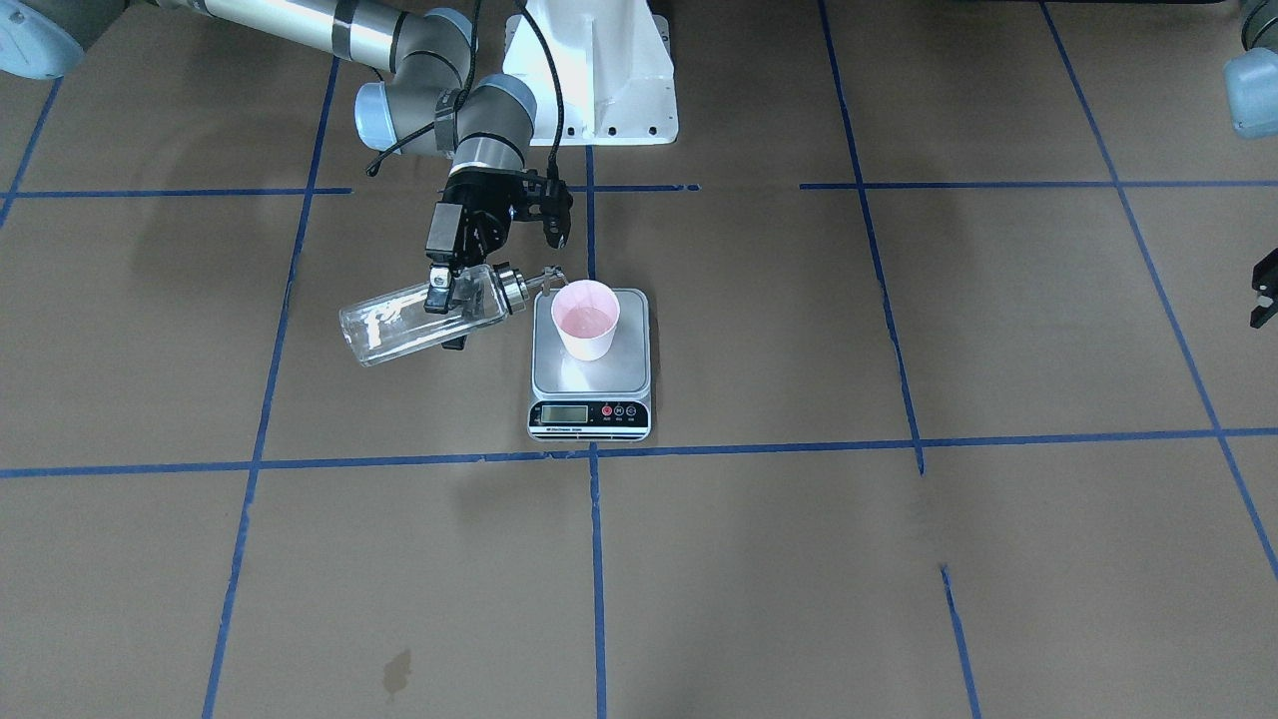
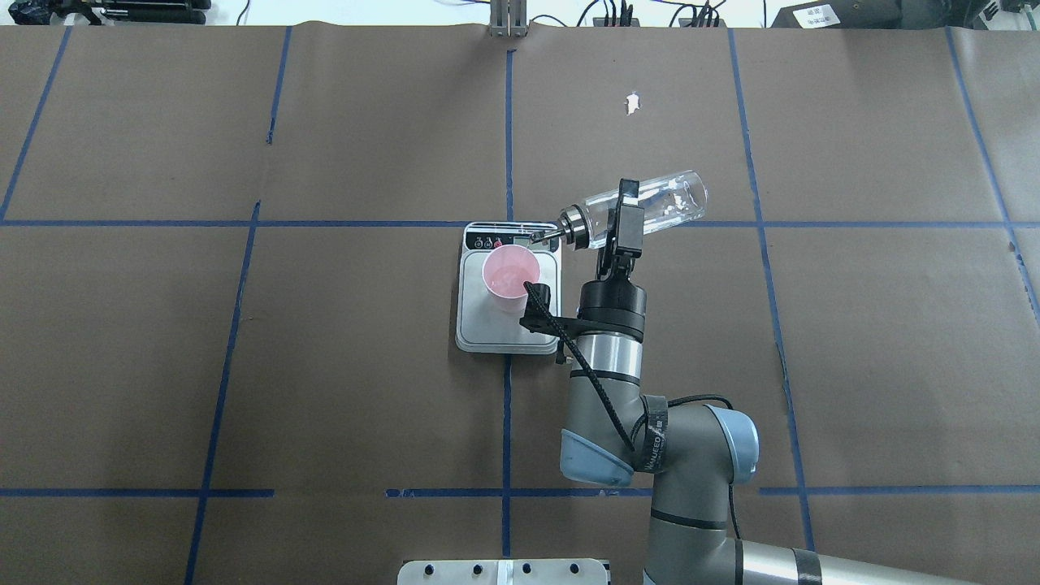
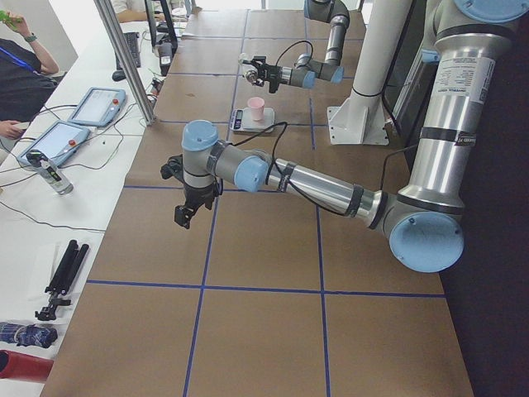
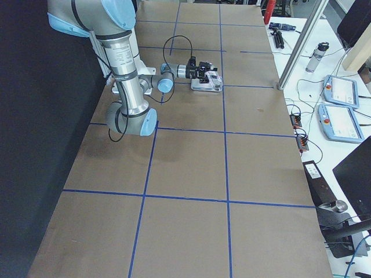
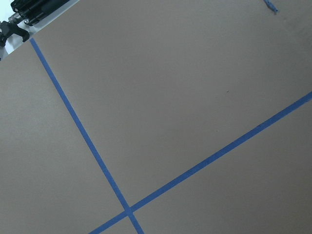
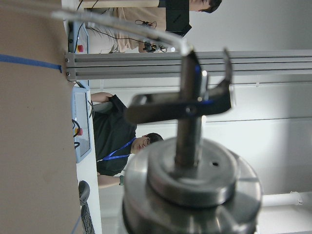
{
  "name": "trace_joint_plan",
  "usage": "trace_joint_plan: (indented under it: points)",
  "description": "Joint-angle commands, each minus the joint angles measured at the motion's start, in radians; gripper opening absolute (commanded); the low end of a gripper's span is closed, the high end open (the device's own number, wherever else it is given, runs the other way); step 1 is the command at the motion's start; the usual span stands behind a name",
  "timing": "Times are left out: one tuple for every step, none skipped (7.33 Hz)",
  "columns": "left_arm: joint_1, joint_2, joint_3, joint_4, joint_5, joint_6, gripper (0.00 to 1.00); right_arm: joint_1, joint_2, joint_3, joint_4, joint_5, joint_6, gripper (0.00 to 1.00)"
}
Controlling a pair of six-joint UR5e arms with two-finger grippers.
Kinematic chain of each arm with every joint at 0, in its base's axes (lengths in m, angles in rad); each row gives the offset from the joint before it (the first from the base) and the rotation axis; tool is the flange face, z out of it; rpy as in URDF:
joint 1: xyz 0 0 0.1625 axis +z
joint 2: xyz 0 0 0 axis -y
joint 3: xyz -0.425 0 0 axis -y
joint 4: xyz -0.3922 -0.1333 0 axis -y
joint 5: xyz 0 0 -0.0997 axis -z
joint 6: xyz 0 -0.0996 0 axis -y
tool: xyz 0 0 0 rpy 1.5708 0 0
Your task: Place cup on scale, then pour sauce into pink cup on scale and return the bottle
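Currently the bottle [image 1: 394,322] is held tilted, clamped in the right gripper [image 1: 446,300], spout [image 1: 551,272] at the far right rim of the cup [image 1: 585,325] on the scale [image 1: 589,384]. Spillage onto the scale is risked if the spout falls short. Left gripper [image 3: 183,217]: open.

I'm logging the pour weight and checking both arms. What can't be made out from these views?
Scale reading: digits too small in the front-facing view; overhead, the spout of the bottle crosses the display.
Any stream into the pink cup: too fine and clear to see; the right wrist view shows only the blurred cap.
Left end effector: cut off by the front-facing view's edge, but seen open in the left view.
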Motion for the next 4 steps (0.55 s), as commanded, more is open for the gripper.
trace_joint_plan:
  points:
    - [0.000,0.000,-0.003,0.001,0.000,0.000,1.00,-0.005,0.001,0.000,0.089,0.044,0.016,0.00]
    - [0.000,0.000,-0.003,0.001,0.000,0.000,1.00,-0.010,-0.002,-0.001,0.156,0.067,0.016,0.00]
    - [-0.002,0.000,-0.003,0.003,-0.002,0.000,1.00,-0.011,-0.004,-0.001,0.185,0.071,0.016,0.00]
    - [-0.003,0.000,-0.005,0.001,-0.002,0.000,1.00,-0.011,-0.007,-0.001,0.224,0.088,0.054,0.00]
